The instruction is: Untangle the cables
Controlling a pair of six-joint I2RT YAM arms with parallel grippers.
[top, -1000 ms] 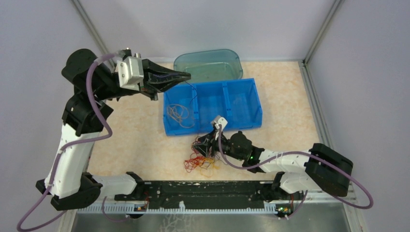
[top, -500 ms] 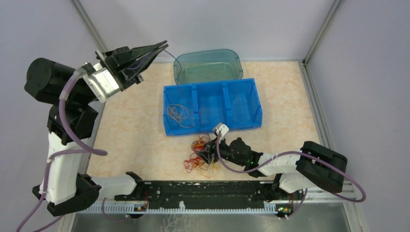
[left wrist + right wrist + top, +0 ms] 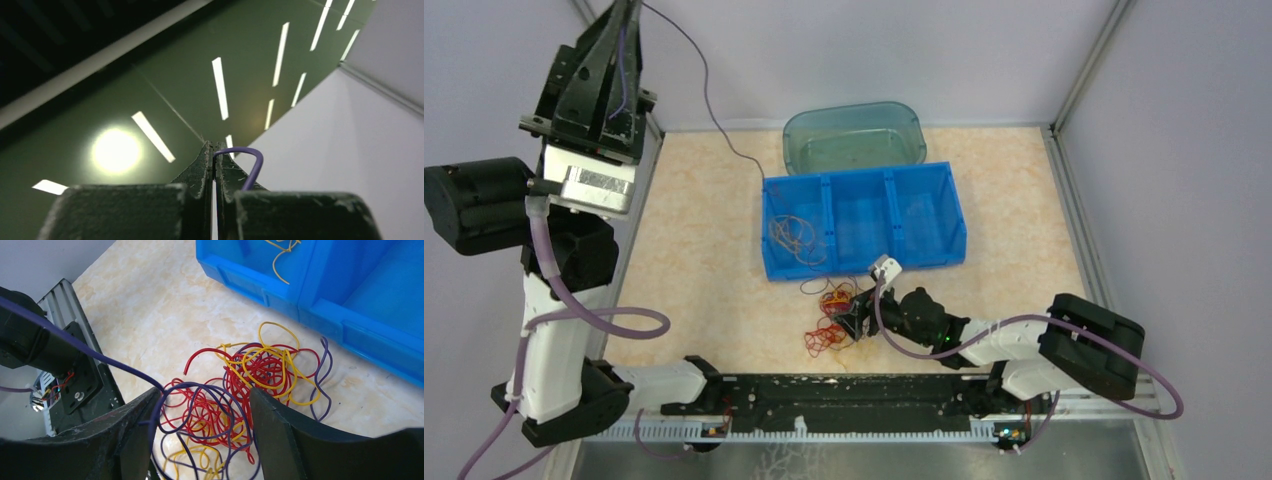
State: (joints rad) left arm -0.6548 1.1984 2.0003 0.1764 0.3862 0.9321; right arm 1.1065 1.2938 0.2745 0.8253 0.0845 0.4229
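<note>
Your left end effector is pinching one thin purple strand overhead; your right end effector is gaping over the clump of yellow, red and purple cables on the bench, beside the blue plastic bin. Likely light, limp, snag-prone: take a free end.
</note>
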